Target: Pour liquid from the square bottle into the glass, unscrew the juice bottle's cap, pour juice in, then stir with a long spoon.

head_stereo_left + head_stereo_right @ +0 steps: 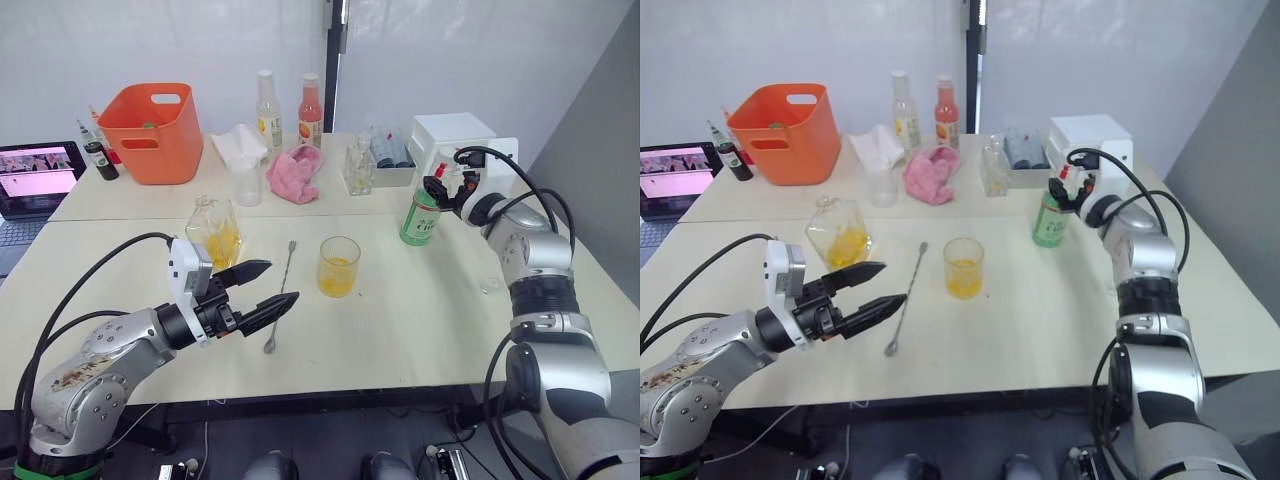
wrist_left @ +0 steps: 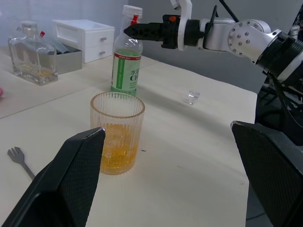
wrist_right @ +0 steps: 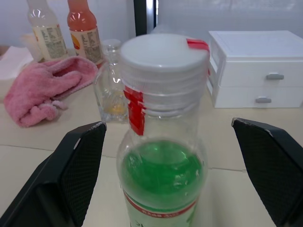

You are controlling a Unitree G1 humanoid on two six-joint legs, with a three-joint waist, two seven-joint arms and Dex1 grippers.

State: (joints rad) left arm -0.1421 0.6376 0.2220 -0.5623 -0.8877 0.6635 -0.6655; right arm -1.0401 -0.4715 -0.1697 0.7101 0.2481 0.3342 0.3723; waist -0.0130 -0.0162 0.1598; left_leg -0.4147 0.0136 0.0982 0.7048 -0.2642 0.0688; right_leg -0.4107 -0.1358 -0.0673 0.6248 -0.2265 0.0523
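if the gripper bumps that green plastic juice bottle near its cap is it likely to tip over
Probably fairly easily. The clear plastic juice bottle of green liquid is tall and narrow, so a push up at its white screw cap has leverage. The upper part looks empty in the right wrist view, which should steady it somewhat. Thin plastic may also flex under the open right gripper.

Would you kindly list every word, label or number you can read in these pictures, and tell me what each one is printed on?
"水" over large green letters beginning "C": on the white label of the juice bottle; the rest cannot be read.
Labels on the two tall slim bottles: print too blurred to read.
Laptop screen: too small to read.
The glass and the square bottle: no text.
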